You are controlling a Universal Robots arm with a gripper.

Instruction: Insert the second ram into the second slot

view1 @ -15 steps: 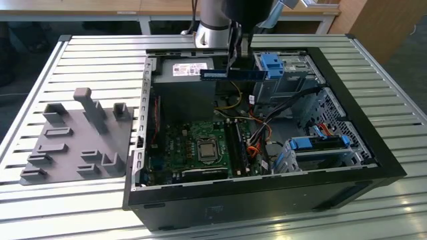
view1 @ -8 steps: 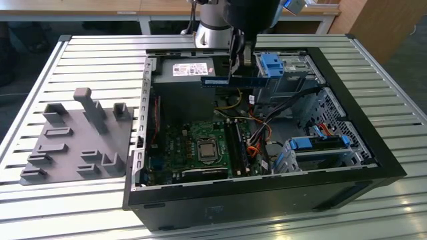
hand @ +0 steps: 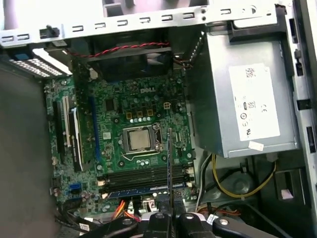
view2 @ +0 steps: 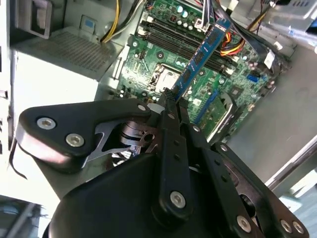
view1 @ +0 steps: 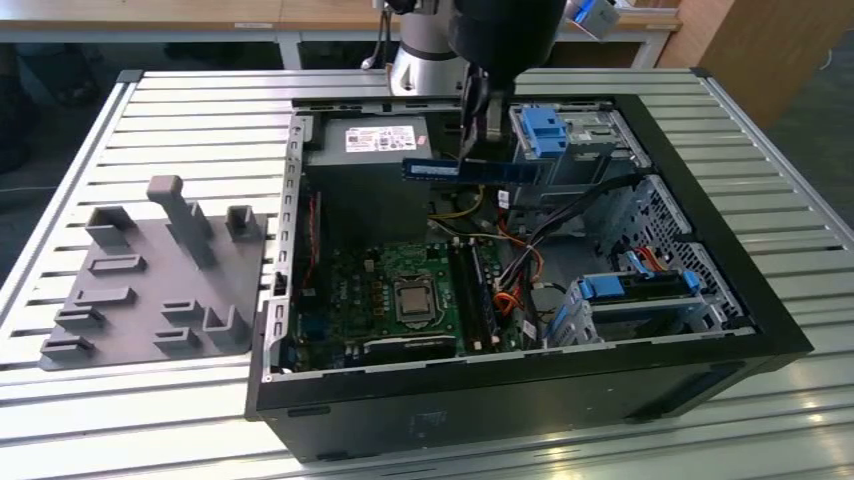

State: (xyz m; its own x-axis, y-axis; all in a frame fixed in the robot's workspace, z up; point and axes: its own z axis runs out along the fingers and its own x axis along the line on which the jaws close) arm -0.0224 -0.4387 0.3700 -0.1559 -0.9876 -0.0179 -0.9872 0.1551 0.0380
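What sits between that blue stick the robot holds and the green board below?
Only air: in the first wrist view the second ram hangs edge-on above the long slots of the green board, nothing crossing between.

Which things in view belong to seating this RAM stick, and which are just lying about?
In the job: second ram, gripped in the end effector above the case; motherboard memory slots.
Just lying about: grey fixture tray beside the case; power supply; blue drive-bay bracket; processor socket.
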